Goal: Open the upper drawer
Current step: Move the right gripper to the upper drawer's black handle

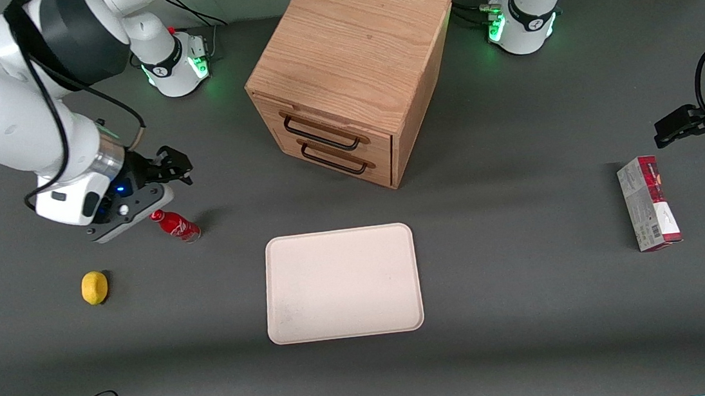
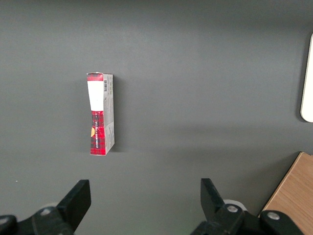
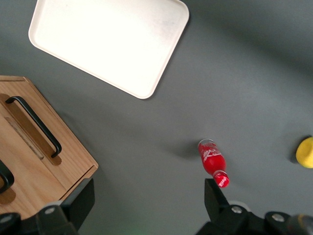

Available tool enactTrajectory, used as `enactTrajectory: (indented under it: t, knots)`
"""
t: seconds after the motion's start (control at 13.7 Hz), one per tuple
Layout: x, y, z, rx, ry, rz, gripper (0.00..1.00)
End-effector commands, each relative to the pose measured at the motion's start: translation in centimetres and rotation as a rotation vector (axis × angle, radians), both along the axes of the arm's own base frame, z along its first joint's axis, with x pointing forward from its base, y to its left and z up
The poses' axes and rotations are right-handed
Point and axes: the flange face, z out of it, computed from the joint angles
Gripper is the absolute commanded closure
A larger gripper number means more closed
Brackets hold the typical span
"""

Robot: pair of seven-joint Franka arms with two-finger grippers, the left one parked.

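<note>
The oak cabinet (image 1: 350,43) stands at the table's middle, farther from the front camera than the tray. Its upper drawer (image 1: 329,126) is closed flush, with a black wire handle (image 1: 320,135); the lower drawer (image 1: 339,160) sits beneath it. My right gripper (image 1: 178,166) hangs open and empty toward the working arm's end of the table, well apart from the cabinet and high above the tabletop. In the right wrist view the gripper (image 3: 146,200) holds nothing; the lower drawer's handle (image 3: 34,125) shows whole, and only a curved end of the upper handle (image 3: 11,178) is visible.
A cream tray (image 1: 341,283) lies nearer the front camera than the cabinet. A yellow lemon (image 1: 94,287) rests near the red bottle. A red and white carton (image 1: 647,202) lies toward the parked arm's end.
</note>
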Motion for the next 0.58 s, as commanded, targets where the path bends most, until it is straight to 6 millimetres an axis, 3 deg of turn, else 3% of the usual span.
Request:
enactTrajectory:
  t: [0.0,0.15,0.51]
  knots:
    - [-0.4,3.7,0.2,0.019,-0.002,0.053,0.00]
    - [-1.1,6.1,-0.3,0.033,0.008,0.087,0.00]
    - [-1.4,8.0,-1.8,0.191,0.060,0.279,0.00]
